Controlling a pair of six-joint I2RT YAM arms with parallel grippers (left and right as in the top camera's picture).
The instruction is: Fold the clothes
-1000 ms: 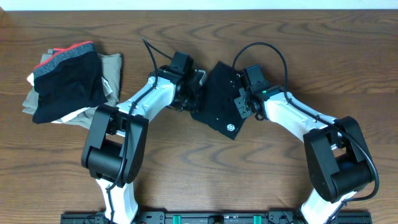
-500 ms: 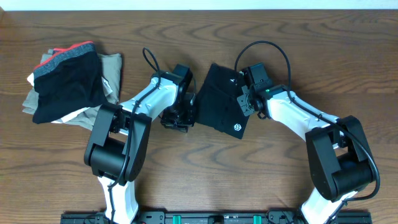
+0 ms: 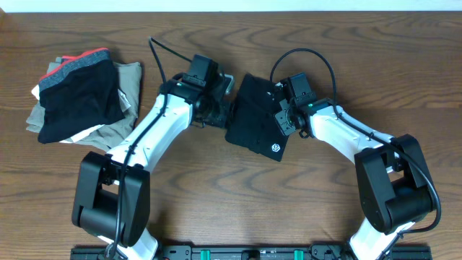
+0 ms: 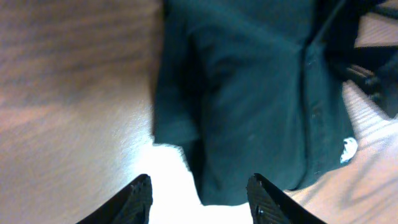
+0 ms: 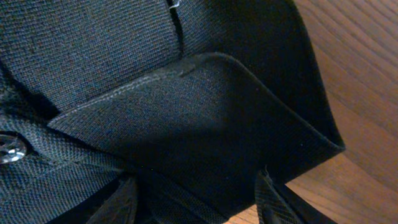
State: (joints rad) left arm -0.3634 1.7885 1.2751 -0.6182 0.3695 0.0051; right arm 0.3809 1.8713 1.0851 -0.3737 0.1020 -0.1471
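Far off to the left of both pincers sits a pile of other clothes, out of play. The left pincer has its jaws spread and holds nothing. In its wrist view the fingertips frame bare table, with the folded black garment lying just ahead of them and its near edge between the tips.

From above, the black garment lies between the two pincers. Its long axis slants from the far side toward the near right, and the white logo is at the near end.

The right pincer is on the garment's right edge, also with jaws apart, and a folded flap of cloth lies across the gap. Whether the flap is pinched is hard to say.

I judge the right pincer nearer than the left, each at one long side, so the next fold probably runs across the short width.
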